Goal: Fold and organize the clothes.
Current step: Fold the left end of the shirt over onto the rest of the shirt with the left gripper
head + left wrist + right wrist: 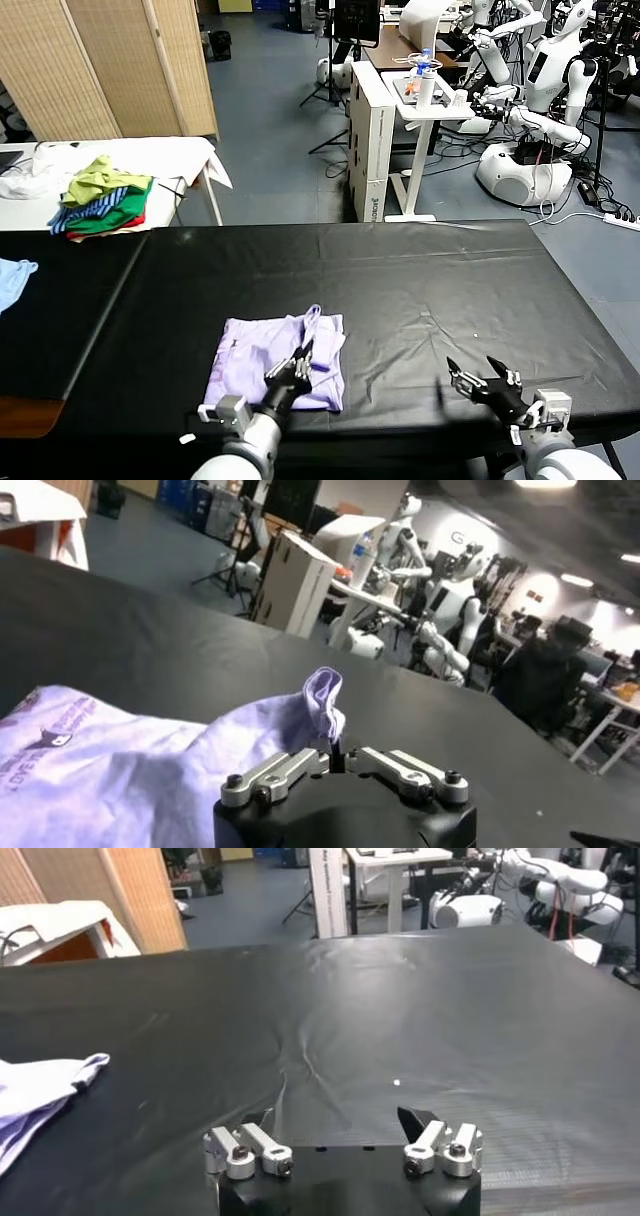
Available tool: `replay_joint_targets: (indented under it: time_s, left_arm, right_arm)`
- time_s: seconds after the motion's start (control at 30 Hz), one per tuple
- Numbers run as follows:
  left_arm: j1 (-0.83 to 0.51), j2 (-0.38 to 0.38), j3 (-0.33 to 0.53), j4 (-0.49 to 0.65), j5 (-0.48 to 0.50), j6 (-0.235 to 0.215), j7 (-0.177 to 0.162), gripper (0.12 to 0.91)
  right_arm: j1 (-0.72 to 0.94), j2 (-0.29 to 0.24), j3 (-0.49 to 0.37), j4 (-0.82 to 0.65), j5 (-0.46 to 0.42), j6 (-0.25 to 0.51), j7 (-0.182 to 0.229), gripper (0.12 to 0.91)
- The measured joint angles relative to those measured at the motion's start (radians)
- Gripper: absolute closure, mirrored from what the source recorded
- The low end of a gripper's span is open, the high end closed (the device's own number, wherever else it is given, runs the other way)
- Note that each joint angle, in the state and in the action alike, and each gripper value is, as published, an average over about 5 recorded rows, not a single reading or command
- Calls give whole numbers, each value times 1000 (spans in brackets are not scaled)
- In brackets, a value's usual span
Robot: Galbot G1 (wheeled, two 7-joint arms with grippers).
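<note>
While the left gripper sits over the folded T-shirt, jaws slightly parted, apparently letting go, the right gripper waits wide open.

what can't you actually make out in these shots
- Whether the left gripper grips the T-shirt: in the head view its fingers overlap the cloth; in the left wrist view the gripper body hides the contact.
- The T-shirt's near edge, head view: covered by the left arm.
- The T-shirt's print, left wrist view: lettering too small and cut by the frame edge.
- The light blue cloth, head view: cut off by the frame edge.
</note>
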Motion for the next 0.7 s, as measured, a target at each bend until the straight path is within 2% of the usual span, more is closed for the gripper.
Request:
replay_joint_targets:
  time_s: [0.13,0.27,0.43,0.7]
  left_arm:
    - [9,-22,17,-2,-31,1,-2,357]
    - [8,-38,21,-16,-51,-3,6,166]
    - [-17,-3,-29,-20,1,-29,33,125]
    - [-28,156,-183,1,30,-68,37,123]
  right_arm:
    - [4,-26,-27,11,0,8,-23,118]
    - [13,-72,-73,39,4,22,-55,118]
    - [54,-151,-190,85,-7,39,-102,118]
    - [223,-270,-464,104,-73,46,-155,118]
